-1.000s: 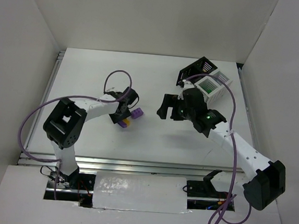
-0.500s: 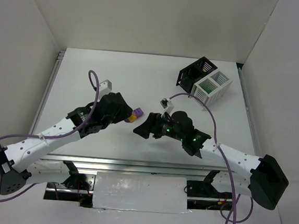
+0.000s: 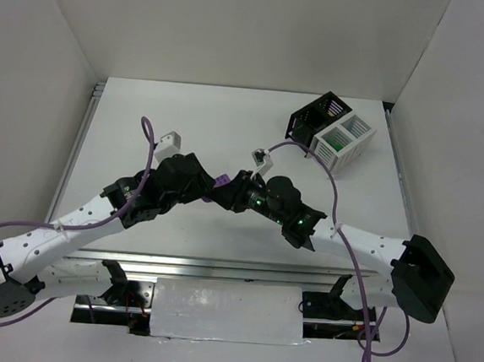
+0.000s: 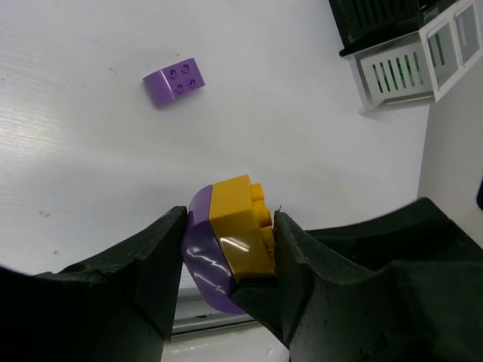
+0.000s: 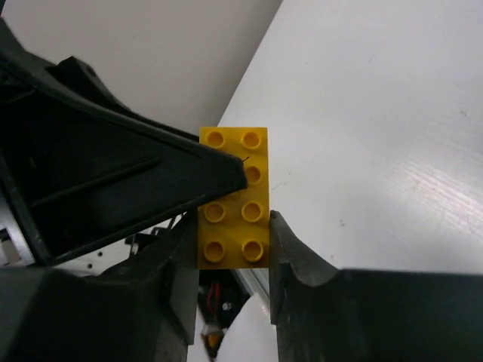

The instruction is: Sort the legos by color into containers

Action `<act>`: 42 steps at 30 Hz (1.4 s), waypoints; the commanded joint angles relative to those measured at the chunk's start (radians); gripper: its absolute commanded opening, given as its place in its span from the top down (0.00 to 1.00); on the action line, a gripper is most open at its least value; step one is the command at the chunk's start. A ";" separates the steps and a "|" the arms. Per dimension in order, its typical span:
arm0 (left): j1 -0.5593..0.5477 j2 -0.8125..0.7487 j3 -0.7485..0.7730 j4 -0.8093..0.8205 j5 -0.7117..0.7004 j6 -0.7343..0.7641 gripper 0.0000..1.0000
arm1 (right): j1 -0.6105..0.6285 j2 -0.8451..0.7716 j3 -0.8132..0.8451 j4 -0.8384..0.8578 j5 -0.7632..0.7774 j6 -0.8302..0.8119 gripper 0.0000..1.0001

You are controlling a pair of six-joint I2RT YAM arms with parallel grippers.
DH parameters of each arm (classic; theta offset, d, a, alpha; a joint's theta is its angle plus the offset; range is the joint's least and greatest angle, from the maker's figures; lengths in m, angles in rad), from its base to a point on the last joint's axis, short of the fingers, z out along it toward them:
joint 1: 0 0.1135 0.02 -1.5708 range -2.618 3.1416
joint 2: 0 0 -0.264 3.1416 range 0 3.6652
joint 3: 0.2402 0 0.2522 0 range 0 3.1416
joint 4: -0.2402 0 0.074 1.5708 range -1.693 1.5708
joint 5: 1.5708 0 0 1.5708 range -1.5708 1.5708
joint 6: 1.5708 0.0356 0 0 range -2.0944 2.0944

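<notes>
The white table [image 3: 188, 117] carries everything. Both arms reach inward and meet above its middle. At the far right corner the black bin [image 3: 318, 118] and the white bin [image 3: 344, 143] stand touching, side by side, with green showing inside the white one. The left gripper [image 4: 229, 220] is clenched on the yellow-purple brick [image 4: 235, 245], holding it above the table, well apart from the bins. The right gripper [image 5: 232, 225] has its fingers [image 5: 290, 264] flanking the brick's yellow half; whether they press on it I cannot tell. A small purple brick [image 4: 175, 81] lies alone on the table.
</notes>
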State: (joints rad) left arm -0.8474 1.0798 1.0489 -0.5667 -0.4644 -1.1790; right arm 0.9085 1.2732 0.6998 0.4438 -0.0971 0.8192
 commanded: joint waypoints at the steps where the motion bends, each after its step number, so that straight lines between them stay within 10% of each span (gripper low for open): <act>1: -0.010 -0.015 -0.006 0.039 0.036 0.007 1.00 | 0.012 0.021 0.046 0.108 0.039 0.005 0.89; 4: -0.010 -0.020 -0.003 0.033 0.040 0.016 0.87 | 0.020 0.025 0.021 0.180 -0.025 -0.050 1.00; 5: -0.010 -0.024 0.009 0.018 0.033 0.022 0.66 | 0.021 0.018 0.006 0.209 -0.048 -0.063 1.00; 6: -0.010 -0.037 0.031 -0.008 0.015 0.034 0.11 | 0.020 0.012 -0.034 0.254 -0.058 -0.084 1.00; 7: -0.010 -0.046 0.031 -0.009 0.004 0.035 0.01 | 0.017 0.003 -0.060 0.281 -0.070 -0.094 1.00; 11: -0.009 -0.160 0.036 0.056 -0.001 0.181 0.01 | -0.052 -0.061 -0.193 0.455 -0.204 -0.051 1.00; 20: -0.009 -0.375 -0.139 0.416 0.542 0.588 0.02 | -0.158 -0.253 -0.266 0.556 -0.461 0.087 1.00; 34: -0.007 -0.339 -0.194 0.691 0.905 0.552 0.10 | -0.114 -0.379 -0.198 0.536 -0.507 0.103 1.00; 38: -0.007 -0.320 -0.188 0.706 0.923 0.545 0.26 | -0.112 -0.374 -0.189 0.527 -0.497 0.090 1.00; 42: -0.007 -0.310 -0.185 0.694 0.925 0.545 0.77 | -0.112 -0.374 -0.184 0.516 -0.493 0.083 1.00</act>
State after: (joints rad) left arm -0.8490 0.7685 0.8360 0.0559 0.4133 -0.6506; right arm 0.7895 0.8993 0.4629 0.9436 -0.5999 0.9119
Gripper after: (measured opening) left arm 0.394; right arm 0.441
